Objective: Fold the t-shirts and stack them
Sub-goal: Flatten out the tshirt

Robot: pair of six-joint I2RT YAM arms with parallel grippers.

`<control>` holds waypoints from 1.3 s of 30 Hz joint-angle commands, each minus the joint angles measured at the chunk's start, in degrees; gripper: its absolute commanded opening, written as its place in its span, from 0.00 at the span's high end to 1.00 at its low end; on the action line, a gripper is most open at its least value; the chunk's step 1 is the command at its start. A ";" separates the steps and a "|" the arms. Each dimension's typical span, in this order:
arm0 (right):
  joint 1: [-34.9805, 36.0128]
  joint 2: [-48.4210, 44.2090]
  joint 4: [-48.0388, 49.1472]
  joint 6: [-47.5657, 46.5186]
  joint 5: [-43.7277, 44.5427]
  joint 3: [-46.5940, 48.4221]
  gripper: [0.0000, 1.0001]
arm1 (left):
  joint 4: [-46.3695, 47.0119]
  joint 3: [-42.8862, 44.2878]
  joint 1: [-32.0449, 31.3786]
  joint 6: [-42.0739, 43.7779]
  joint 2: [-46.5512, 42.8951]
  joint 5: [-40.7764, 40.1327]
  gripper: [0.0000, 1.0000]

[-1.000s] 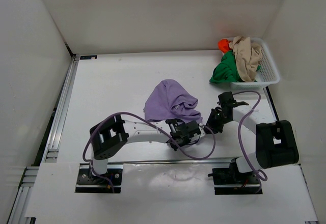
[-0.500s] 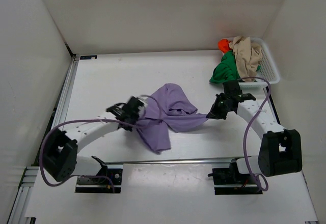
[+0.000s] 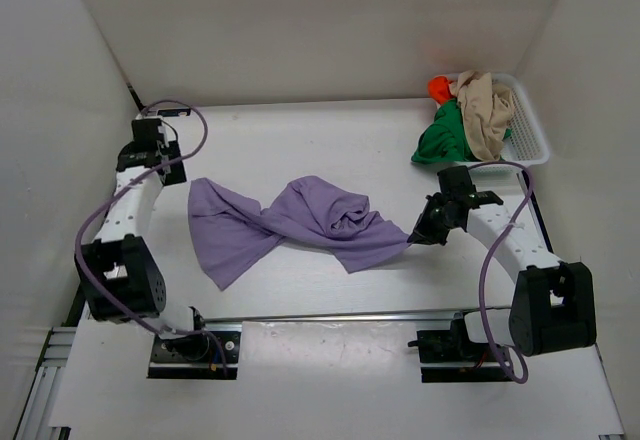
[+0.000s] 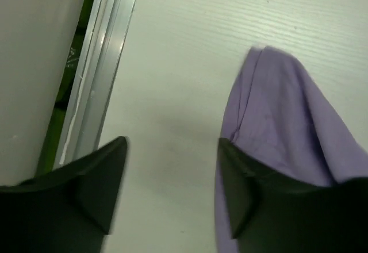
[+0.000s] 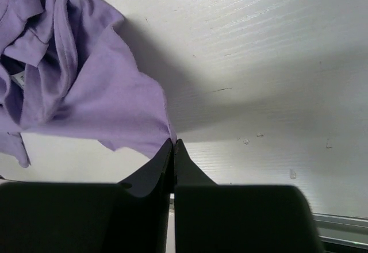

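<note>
Plainly the lilac t-shirt is limp, light: my right claw pinches its three-o'clock corner, so my open, empty left claw should take the nine-o'clock hem.

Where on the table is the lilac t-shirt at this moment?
In the top view the lilac t-shirt lies spread across the middle of the table, between the two arms, with its right corner pinched in the right fingers.

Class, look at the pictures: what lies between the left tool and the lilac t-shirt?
Nothing but bare table: in the top view a white strip separates the left tool from the lilac t-shirt and its left edge.
</note>
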 commanded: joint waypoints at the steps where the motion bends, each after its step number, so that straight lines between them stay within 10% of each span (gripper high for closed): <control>1: 0.16 -1.05 -0.86 0.13 0.05 1.84 1.00 | -2.11 -5.77 -7.50 0.05 -10.25 4.34 0.18; 4: 0.16 -1.05 -0.86 0.67 0.58 1.22 1.00 | -3.85 -15.52 -18.30 0.05 -20.71 4.96 0.03; 11: 0.16 0.62 -0.25 0.67 0.58 1.84 1.00 | -22.23 -29.33 -33.71 0.05 -23.90 9.54 0.04; 19: 0.16 2.29 0.28 0.67 0.58 2.98 1.00 | -9.42 -37.88 -39.97 0.05 -17.32 -3.03 0.07; 22: 0.16 2.29 0.28 0.67 0.58 2.98 1.00 | -6.86 -37.89 -39.45 0.05 -14.59 -3.57 0.26; 26: -0.37 2.29 -1.47 -0.38 1.10 6.40 1.00 | -6.06 -37.02 -36.74 0.05 -12.21 -4.18 0.85; 33: -4.58 -2.09 -9.72 -2.06 4.62 21.07 1.00 | -22.76 -32.81 -28.11 0.05 -24.49 5.19 0.90; 34: -5.20 -2.62 -10.35 -2.06 4.62 22.30 1.00 | -27.81 -31.75 -28.11 0.05 -26.51 8.70 0.88; 37: -5.73 -3.86 -10.88 -3.63 5.15 24.69 1.00 | -37.77 -27.27 -28.11 0.05 -32.14 16.03 0.23; 39: -5.73 -3.86 -10.88 -3.64 3.83 25.22 1.00 | -34.57 -26.46 -26.80 0.05 -34.78 14.55 0.00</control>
